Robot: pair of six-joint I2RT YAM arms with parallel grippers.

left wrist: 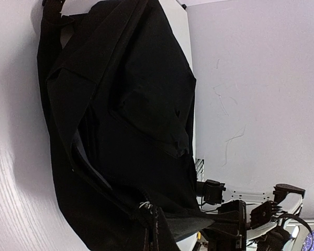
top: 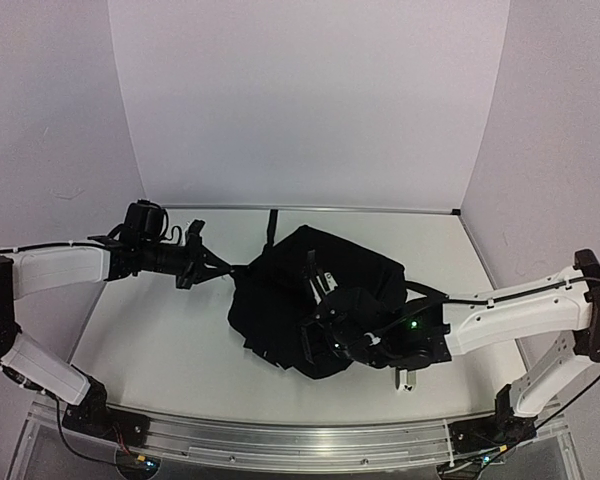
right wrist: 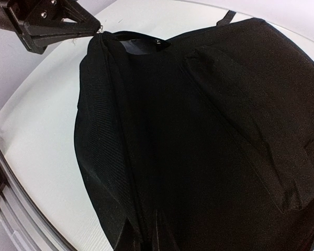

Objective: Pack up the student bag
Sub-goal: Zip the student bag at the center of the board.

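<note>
Two closed | left end effector (right wrist: 97,27) — pinching student bag (top: 310,290) edge | right end effector (top: 325,338) — apparently gripping fabric

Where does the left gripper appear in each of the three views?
Top external: the left gripper is left of centre, at the left edge of the student bag.
Left wrist: bottom centre, dark against the black fabric.
Right wrist: top left corner, pinching the bag's upper edge.
Shared landmark: the student bag, which shows in all three views.
</note>
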